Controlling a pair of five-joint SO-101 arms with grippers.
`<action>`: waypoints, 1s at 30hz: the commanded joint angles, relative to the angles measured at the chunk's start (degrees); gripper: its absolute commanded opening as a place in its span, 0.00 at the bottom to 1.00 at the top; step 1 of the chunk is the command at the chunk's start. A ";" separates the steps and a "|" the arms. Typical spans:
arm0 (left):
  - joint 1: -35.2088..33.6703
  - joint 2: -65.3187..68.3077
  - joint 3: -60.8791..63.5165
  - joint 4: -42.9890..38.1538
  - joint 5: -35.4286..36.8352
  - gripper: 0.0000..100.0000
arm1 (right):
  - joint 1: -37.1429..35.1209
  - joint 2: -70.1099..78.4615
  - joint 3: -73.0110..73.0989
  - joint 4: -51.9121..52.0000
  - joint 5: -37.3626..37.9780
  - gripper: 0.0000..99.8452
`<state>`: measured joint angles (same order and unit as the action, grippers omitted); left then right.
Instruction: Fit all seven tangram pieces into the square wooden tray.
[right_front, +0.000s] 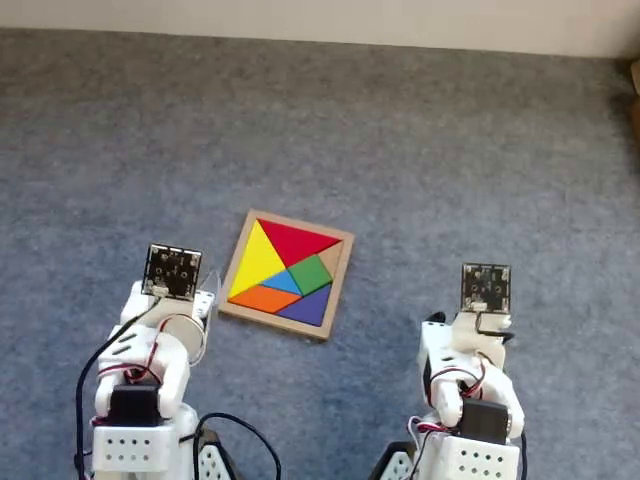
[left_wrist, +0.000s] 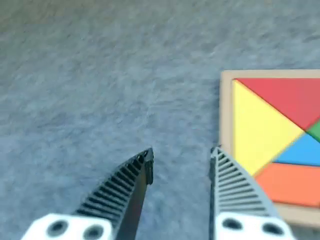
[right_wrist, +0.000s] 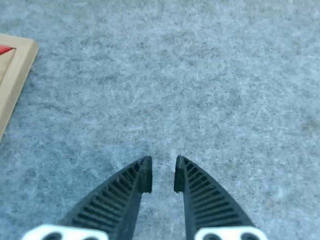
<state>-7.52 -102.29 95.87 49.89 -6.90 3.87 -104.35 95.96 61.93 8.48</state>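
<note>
**A:** Start closest in. Where are the arms?

**B:** The left arm (right_front: 150, 370) and the right arm (right_front: 470, 385) sit side by side at the near edge of the worktop (right_front: 450, 150), which is covered in grey-blue felt.

**A:** And the left tool?

**B:** The left tool (left_wrist: 181, 159) hovers over the felt. Its ribbed fingers are spread to a moderate gap with nothing between them. One fingertip is just beside the rim of the wooden tray (left_wrist: 226, 110).

**A:** The right one?

**B:** The right tool (right_wrist: 162, 172) has only a narrow gap between its tips, and it holds nothing either. It is over bare felt, apart from the tray.

**A:** Where does the tray sit overall?

**B:** It lies flat on the worktop, just ahead of the arms and between them, nearer the left arm. It is turned at a slant to the worktop's edges.

**A:** What's inside it?

**B:** Six coloured pieces lie flush.
- Along the near side are an orange piece (right_front: 263, 298) and a purple piece (right_front: 310, 305).
- In the middle are a small blue triangle (right_front: 283, 282) and a green square (right_front: 312, 272).
- On the left side is a large yellow triangle (right_front: 256, 258) and on the far side a large red triangle (right_front: 297, 243).

**A:** The seventh?

**B:** There is a tan triangular patch (right_front: 336, 262) beside the green square, against the rim on the right arm's side. I cannot tell whether it is a wood-coloured piece or bare tray floor.

**A:** And farther out?

**B:** More felt, up to a pale strip (right_front: 300, 20) along the far edge.
</note>
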 joint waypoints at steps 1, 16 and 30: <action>-1.89 -1.89 1.36 0.35 0.79 0.20 | -1.19 -0.04 6.81 0.40 -0.35 0.09; -1.45 -1.54 1.36 13.45 0.44 0.08 | -0.92 0.04 6.81 6.46 -0.44 0.09; -1.54 -1.71 1.36 24.53 0.70 0.03 | -0.84 0.04 6.81 6.55 -0.44 0.09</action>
<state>-8.84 -102.37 96.04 72.13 -6.73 3.34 -104.35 95.96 68.18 8.48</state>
